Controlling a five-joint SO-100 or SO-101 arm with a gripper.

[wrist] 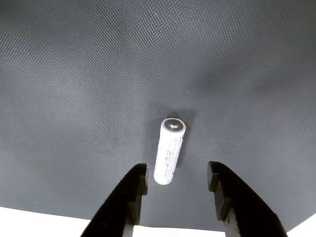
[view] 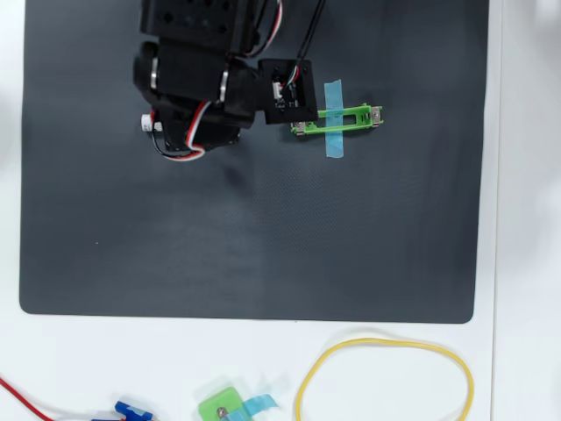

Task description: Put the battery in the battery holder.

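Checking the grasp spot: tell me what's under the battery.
The battery lies straight on the dark mat, nothing else beneath it in the wrist view. Overhead, the arm covers nearly all of it; only one end shows.

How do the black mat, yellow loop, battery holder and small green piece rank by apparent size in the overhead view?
1. black mat
2. yellow loop, cut off by the bottom edge
3. battery holder
4. small green piece, partly cropped, but clearly the smallest
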